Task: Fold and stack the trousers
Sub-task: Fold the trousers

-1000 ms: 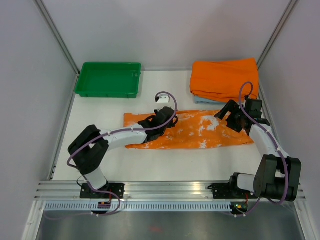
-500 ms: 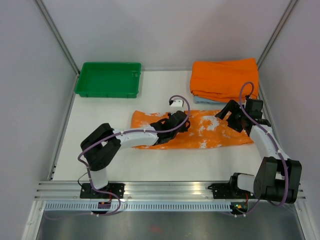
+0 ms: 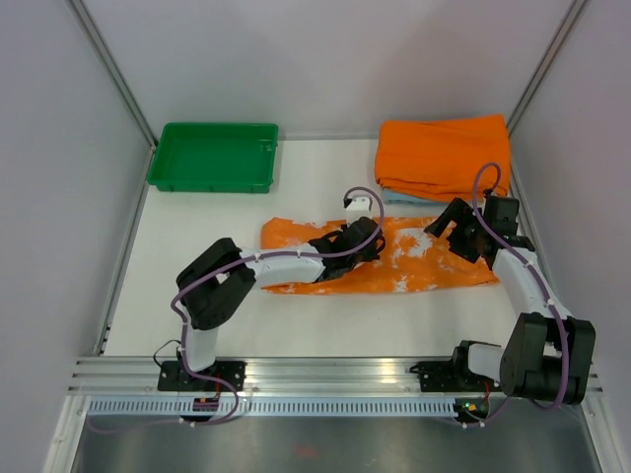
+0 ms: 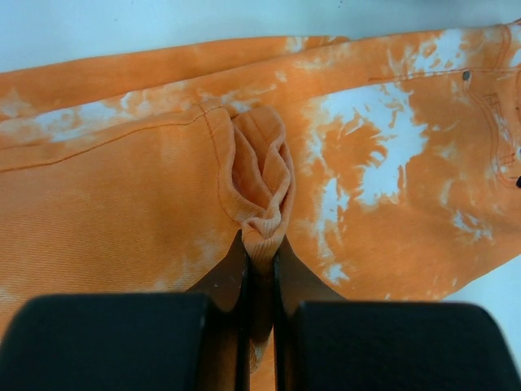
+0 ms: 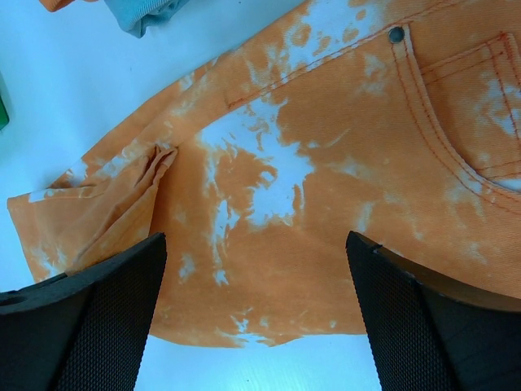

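A white table fills the middle of the top view. Across its centre, from mid-frame to the right, lie the trousers, orange with white splashes. They are mostly flat, and their left part looks doubled over.

At the upper right a plain orange folded cloth sits on a light blue cloth. At the upper left is a green tray.

The left gripper, at the centre of the frame, is clamped on a pinched ridge of trouser fabric, seen clearly in the left wrist view. The right gripper hovers over the right end of the trousers, jaws spread wide, holding nothing.

The cloth looks light, soft and limp, denim-like with stitched seams. It probably sags and wrinkles when lifted, and drags on the table rather than sliding. The thicker parts, such as the waistband, pocket seams or hems, seem the firmest places to grasp.
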You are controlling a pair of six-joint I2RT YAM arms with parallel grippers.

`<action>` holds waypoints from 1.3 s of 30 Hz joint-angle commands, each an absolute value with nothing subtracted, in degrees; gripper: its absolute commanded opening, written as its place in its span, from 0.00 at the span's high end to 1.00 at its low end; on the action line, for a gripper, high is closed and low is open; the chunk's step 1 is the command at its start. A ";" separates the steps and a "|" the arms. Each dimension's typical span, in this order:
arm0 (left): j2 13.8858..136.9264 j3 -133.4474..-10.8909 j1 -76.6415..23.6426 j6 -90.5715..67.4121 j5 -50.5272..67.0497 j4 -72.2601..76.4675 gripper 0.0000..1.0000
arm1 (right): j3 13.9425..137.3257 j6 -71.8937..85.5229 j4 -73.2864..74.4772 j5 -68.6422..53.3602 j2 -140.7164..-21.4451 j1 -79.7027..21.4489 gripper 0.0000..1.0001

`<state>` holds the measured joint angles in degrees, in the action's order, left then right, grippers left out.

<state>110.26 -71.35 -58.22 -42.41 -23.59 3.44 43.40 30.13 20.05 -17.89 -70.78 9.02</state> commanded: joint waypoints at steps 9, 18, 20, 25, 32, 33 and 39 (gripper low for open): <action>110.84 -74.37 -58.80 -43.25 -12.85 7.99 0.84 | 43.24 28.74 22.23 -16.08 -67.15 9.05 0.02; 99.69 -73.21 -57.93 -37.36 -5.28 3.36 0.00 | 48.50 26.73 25.57 -17.05 -66.88 8.96 0.02; 97.39 -73.74 -56.52 -38.05 -4.58 0.37 0.00 | 50.09 26.02 26.28 -17.14 -67.06 9.05 0.02; 90.63 -66.31 -42.83 -46.66 2.36 -7.99 0.03 | 51.68 26.98 23.82 -20.04 -67.23 8.00 0.13; 75.08 -50.81 -24.36 -44.22 5.44 -9.48 0.03 | 53.79 25.49 24.69 -14.17 -73.73 -3.84 0.23; 74.54 -50.45 -20.69 -42.38 6.32 -10.28 0.03 | 53.96 25.49 24.52 -12.32 -75.31 -8.22 0.23; 76.90 -47.56 -9.51 -41.75 17.13 -11.79 0.07 | 54.40 28.13 19.96 -5.45 -81.11 -15.46 0.29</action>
<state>76.75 -49.43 -12.71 -43.44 8.99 -11.53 52.01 27.18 23.18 -10.83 -78.87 -14.20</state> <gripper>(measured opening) 0.946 0.725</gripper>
